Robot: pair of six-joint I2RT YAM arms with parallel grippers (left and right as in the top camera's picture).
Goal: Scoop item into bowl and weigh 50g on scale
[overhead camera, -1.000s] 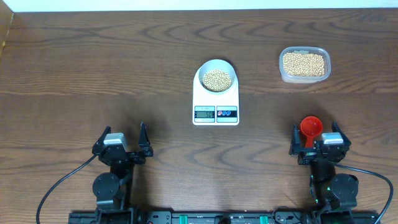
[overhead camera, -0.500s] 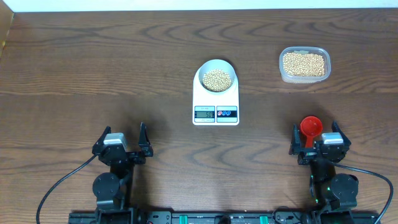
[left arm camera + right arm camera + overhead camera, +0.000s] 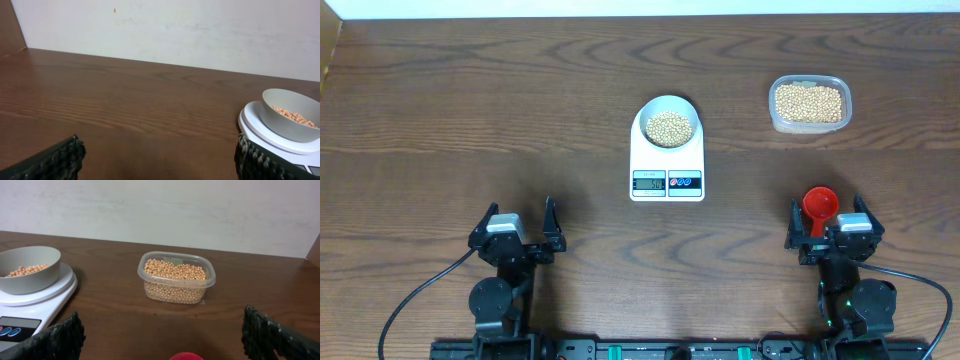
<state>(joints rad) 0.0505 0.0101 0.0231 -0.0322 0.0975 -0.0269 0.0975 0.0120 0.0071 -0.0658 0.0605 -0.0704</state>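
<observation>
On scale (image 3: 646, 160): bowl (image 3: 643, 117) of beans (image 3: 668, 129). Both released, empty: left tool (image 3: 517, 226), right tool (image 3: 826, 222). Below right jaws lies red scoop (image 3: 820, 203).

The left gripper (image 3: 517, 213) and the right gripper (image 3: 827, 211) hover above the table, facing forward, jaws spread wide.
</observation>
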